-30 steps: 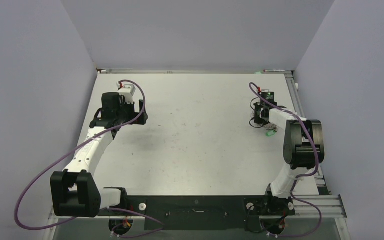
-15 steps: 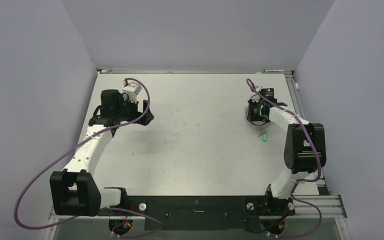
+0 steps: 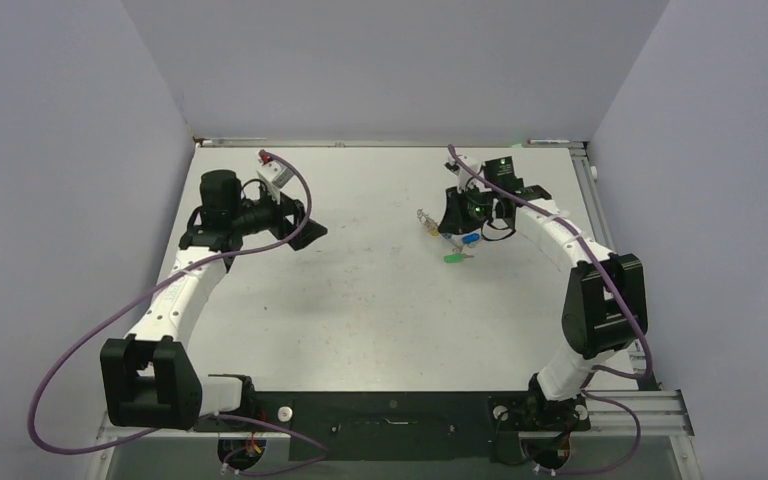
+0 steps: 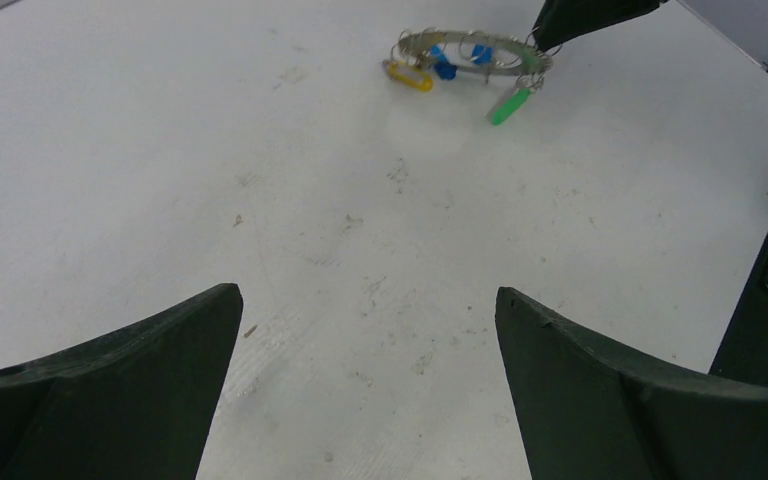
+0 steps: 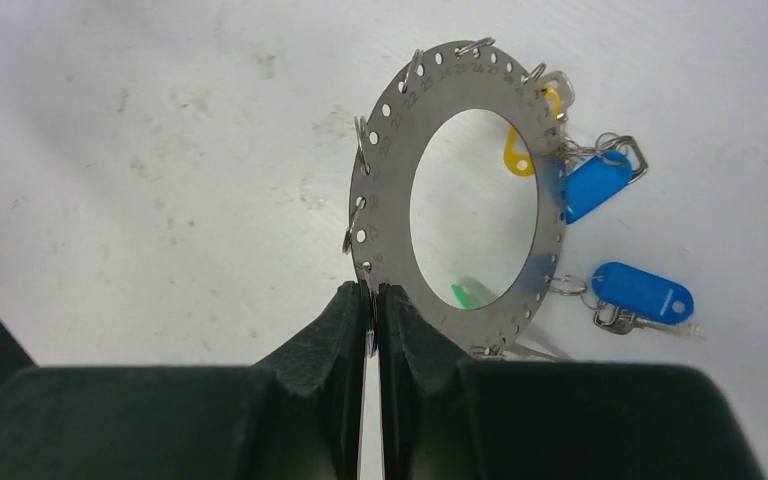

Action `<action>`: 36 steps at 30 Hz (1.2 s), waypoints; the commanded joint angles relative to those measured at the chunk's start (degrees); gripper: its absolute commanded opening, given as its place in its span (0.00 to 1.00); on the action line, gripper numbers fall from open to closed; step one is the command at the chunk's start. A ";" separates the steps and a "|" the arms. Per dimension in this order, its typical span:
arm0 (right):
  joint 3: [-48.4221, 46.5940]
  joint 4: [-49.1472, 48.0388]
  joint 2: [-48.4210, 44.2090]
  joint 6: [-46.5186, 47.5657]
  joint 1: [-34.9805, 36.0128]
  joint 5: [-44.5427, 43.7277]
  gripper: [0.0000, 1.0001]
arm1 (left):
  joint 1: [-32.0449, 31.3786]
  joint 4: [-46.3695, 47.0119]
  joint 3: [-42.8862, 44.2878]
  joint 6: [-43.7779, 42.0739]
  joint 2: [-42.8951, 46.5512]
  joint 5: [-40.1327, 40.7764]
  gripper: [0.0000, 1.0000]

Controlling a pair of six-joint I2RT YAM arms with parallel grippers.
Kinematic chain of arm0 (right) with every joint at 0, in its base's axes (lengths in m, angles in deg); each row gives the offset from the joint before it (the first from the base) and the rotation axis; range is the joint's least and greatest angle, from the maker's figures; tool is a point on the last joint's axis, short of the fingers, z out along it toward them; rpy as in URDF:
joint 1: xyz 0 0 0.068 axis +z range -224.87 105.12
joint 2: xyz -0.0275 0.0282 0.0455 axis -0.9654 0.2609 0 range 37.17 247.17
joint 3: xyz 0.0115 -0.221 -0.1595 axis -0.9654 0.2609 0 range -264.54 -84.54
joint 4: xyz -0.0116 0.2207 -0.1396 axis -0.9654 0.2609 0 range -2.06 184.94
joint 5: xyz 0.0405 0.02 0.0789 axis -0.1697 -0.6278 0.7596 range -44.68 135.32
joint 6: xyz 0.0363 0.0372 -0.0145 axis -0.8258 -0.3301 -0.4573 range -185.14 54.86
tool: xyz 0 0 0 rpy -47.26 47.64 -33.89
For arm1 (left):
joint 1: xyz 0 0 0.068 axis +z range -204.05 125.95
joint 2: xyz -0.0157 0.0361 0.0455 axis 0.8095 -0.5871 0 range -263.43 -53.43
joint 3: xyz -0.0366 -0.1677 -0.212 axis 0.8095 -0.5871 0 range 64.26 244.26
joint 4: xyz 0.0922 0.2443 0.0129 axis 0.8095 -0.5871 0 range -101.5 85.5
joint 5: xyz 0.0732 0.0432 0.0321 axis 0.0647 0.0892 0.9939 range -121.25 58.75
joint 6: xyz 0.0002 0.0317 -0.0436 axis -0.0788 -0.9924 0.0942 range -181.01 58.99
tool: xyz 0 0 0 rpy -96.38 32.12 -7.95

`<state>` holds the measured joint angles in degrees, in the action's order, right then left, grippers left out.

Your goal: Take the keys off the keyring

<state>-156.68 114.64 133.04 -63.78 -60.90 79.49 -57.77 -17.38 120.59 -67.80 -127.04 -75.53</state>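
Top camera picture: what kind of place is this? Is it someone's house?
Probably a robot lab test booth, not a house: a bare white table boxed in by plain grey walls, with a left arm and right arm bolted at its near edge.

White table [image 3: 380, 300], pale lilac walls [image 3: 380, 70] on three sides.
Tabletop matte, marked with faint grey scuffs and small dark specks, clearest in left wrist view. Thin metal strip [image 3: 380, 143] along far edge, against back wall; slotted aluminium rail [image 3: 660, 405] at near right corner.
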 commanded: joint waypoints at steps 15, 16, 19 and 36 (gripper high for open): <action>-8.81 6.97 -2.75 7.25 11.07 17.96 0.05 | -10.94 13.65 -1.08 -24.56 -5.56 -17.96 0.95; -9.31 7.47 -2.65 7.62 11.39 18.33 0.05 | -12.19 13.22 -1.32 -26.59 -5.99 -17.29 0.94; -10.31 8.57 -2.54 8.51 12.07 20.13 0.05 | -14.65 14.00 -2.50 -30.32 -7.02 -14.54 0.90; -13.37 14.10 -6.33 13.20 16.07 25.84 0.05 | -17.63 18.74 -6.68 -32.99 -8.75 -12.99 0.57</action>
<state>-166.75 129.20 131.01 -53.18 -45.49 100.54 -75.33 -2.45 113.31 -101.76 -135.74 -87.22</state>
